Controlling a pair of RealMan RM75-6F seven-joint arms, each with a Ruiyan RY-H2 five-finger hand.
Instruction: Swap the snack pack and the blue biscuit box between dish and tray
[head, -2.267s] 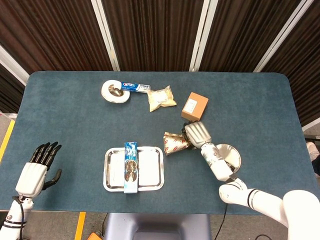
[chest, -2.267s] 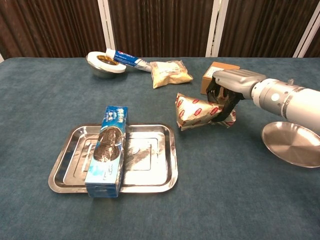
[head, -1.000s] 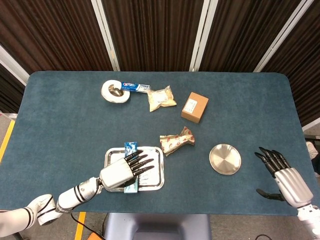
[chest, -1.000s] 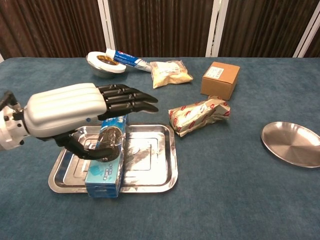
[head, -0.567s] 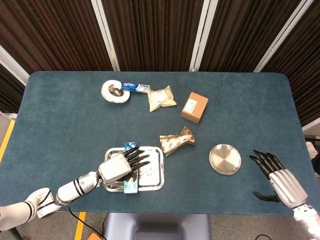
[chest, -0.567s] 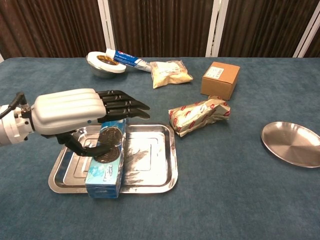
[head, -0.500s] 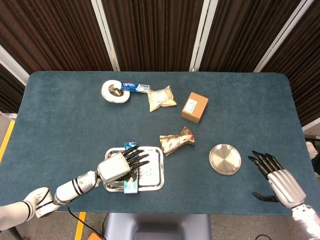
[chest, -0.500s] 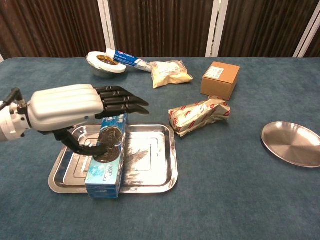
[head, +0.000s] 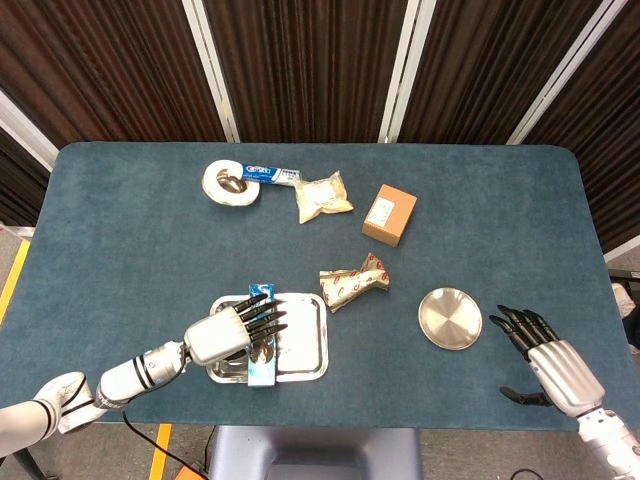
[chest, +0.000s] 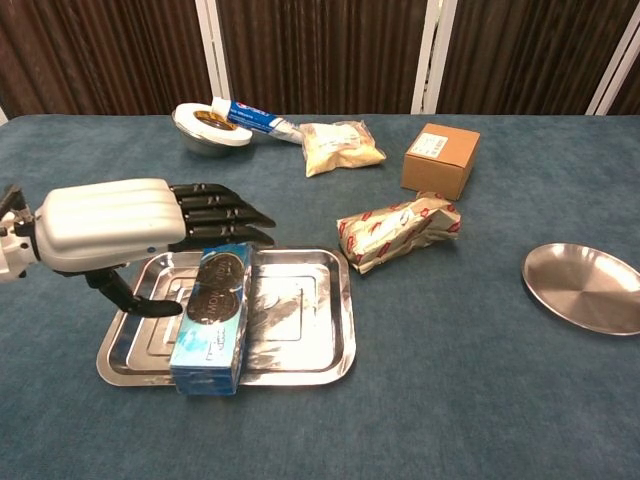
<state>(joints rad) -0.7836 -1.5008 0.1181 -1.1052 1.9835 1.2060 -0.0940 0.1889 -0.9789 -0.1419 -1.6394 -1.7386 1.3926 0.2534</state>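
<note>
Left robot hand, released, hovers over the long blue biscuit box printed with dark cookies.

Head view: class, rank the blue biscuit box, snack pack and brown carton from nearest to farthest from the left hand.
1. Blue biscuit box, on the tray beside the left hand.
2. Snack pack, on the cloth further right.
3. Brown carton, far right rear.

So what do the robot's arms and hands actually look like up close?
Each hand has a ribbed silver-white back and slim black fingers. The left hand joins a white forearm with dark ring bands and a thin black cable near the wrist. The right hand looks the same, on a white wrist.
</note>
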